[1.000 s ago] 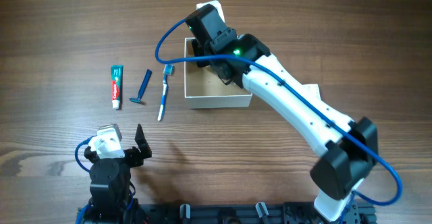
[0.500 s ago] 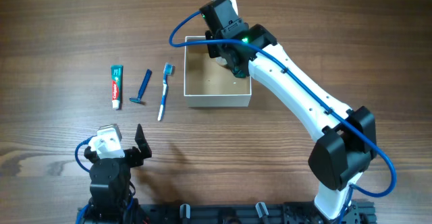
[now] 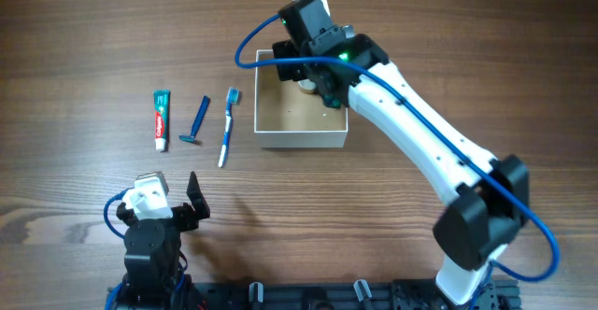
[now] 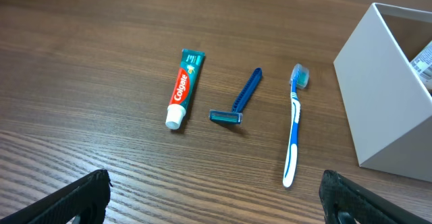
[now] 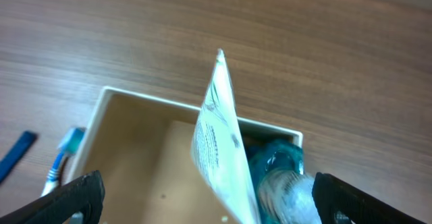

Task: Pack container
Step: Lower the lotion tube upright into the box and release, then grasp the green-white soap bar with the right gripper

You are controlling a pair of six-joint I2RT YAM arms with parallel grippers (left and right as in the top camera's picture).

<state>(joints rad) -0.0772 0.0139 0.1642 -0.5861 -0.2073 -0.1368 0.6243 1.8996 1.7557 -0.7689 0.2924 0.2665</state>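
Overhead: high, straight down, whole brown wood-grain counter (image 3: 75, 30).
Left wrist: low, oblique, near blue-and-white toothbrush (image 4: 293, 126).
Right wrist: close, steeply down into white-walled square box (image 5: 142, 102).
Shared: box, toothbrush in all three.

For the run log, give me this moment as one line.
right gripper: open over container | inside: white sachet, teal-topped bottle | on table: toothpaste, razor, toothbrush | left gripper: open

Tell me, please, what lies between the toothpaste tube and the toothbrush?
A blue razor lies between the toothpaste tube and the toothbrush, touching neither; the overhead and left wrist views both show it.
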